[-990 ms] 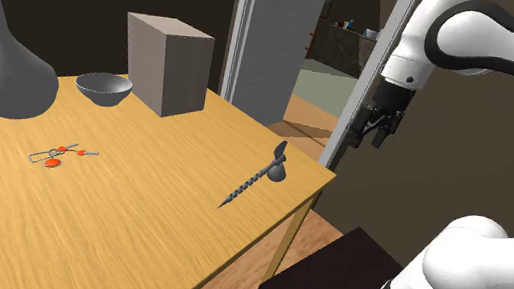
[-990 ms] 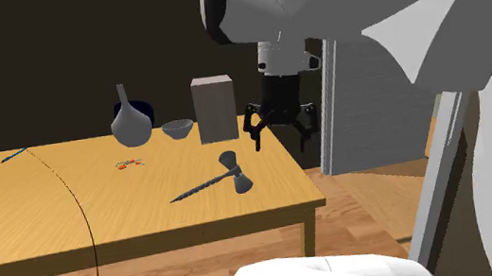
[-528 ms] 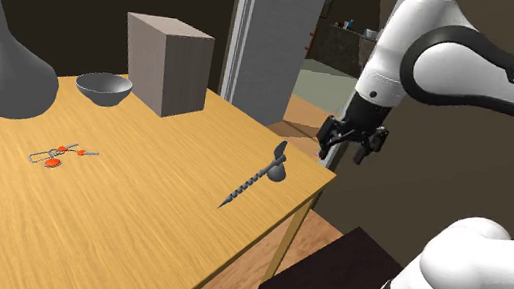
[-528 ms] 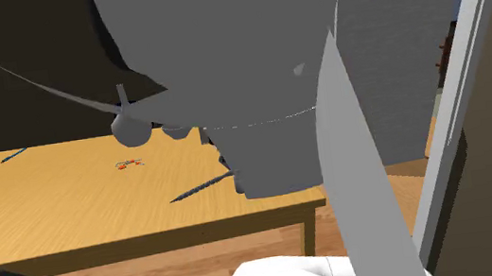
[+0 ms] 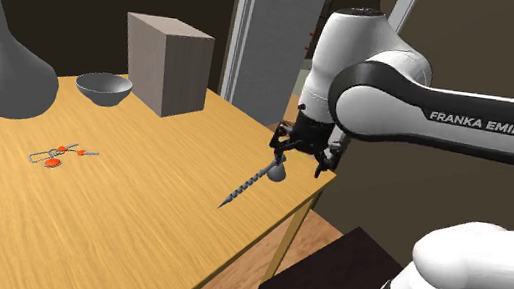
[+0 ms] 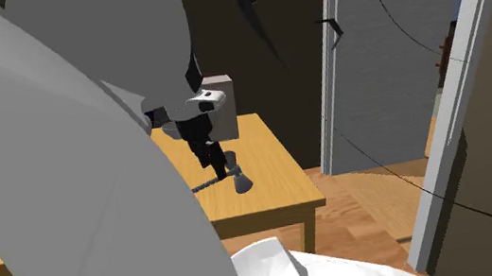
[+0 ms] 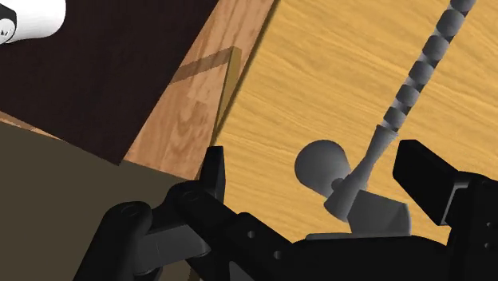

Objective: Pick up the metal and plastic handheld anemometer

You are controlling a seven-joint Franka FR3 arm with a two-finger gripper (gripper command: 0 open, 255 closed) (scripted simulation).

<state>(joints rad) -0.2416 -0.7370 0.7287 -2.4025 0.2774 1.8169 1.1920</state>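
The anemometer is grey, with a beaded handle and cup-shaped heads. It lies flat on the wooden table, close to the corner at the shoulder view's right. My black gripper hangs low over its head end, fingers pointing down and open. In the wrist view the anemometer's head sits between the two fingers, which stand apart from it, and the handle runs away across the table. The second exterior view has the gripper just above the anemometer, behind my own arm.
A grey vase, a grey bowl and a tall grey box stand along the table's far side. A small red and metal item lies mid-table. The table corner drops to a wood floor beside the dark stand.
The arm has swung down and toward the shoulder view's left, from beyond the table's corner to just above the anemometer's head. The fingers have stayed open.
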